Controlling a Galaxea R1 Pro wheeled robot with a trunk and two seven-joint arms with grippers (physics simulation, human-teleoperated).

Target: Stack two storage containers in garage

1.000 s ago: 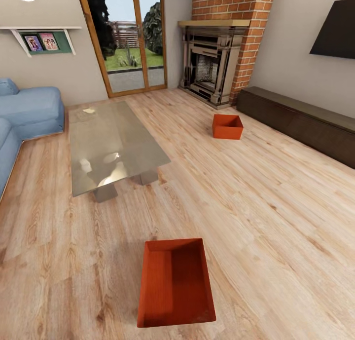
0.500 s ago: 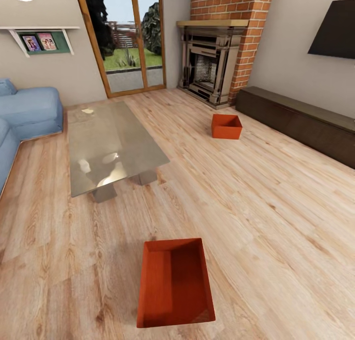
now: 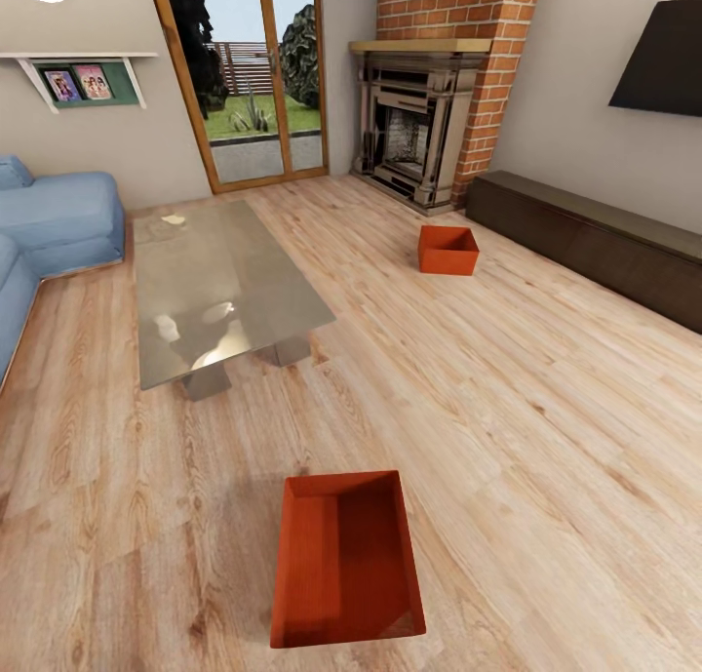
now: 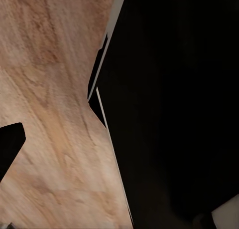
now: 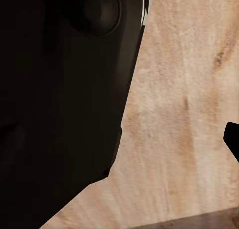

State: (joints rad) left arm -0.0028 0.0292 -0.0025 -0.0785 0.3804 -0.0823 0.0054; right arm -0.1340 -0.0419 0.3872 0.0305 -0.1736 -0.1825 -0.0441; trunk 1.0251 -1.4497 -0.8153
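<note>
Two orange-red storage containers stand on the light wood plank floor of the living room. The near one (image 3: 346,558) lies close in front of me at the lower middle of the head view, open top up and empty. The far one (image 3: 448,250) sits in front of the brick fireplace (image 3: 429,116). Both wrist views look down at wood floor beside my dark body. A dark fingertip (image 4: 10,146) pokes in at the edge of the left wrist view, and another fingertip (image 5: 232,139) at the edge of the right wrist view. Nothing is held.
A glass coffee table (image 3: 219,287) stands to the left of the path between the containers. A blue sofa (image 3: 49,233) is at the far left, and a low dark cabinet (image 3: 595,243) runs along the right wall. Glass doors (image 3: 253,77) are at the back.
The whole head view slid very slightly between one second ago and half a second ago, so the camera moved. Since then it has held still. Both containers stay in place.
</note>
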